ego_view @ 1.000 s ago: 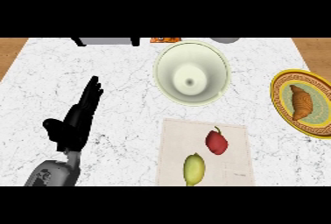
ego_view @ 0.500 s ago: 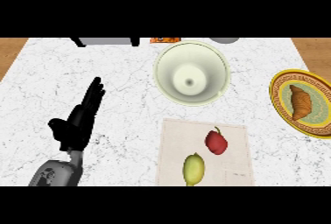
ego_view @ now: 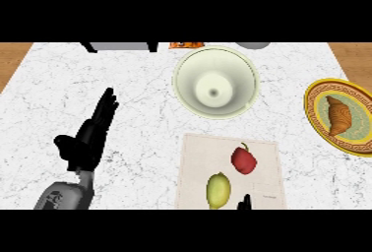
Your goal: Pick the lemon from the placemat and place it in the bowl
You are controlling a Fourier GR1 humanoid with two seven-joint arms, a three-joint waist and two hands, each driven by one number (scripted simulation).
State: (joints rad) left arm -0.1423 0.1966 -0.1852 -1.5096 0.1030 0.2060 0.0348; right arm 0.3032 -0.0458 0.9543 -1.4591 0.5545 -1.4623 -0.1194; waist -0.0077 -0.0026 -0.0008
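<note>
A white marbled desk fills the frame, with wood showing at the upper corners. At the left, the left robot hand rests released, fingers straight and pointing up the frame, its grey forearm cut off by the lower edge. In the upper middle stands a pale bowl. Below it a beige placemat carries a red pepper and, at lower centre, the lemon, well apart from the left robot hand. Just right of the lemon, a dark tip of the right robot hand pokes in from the bottom; its state cannot be told. At the right edge, a yellow plate holds a croissant. Objects along the top edge are cut off and unclear.
</note>
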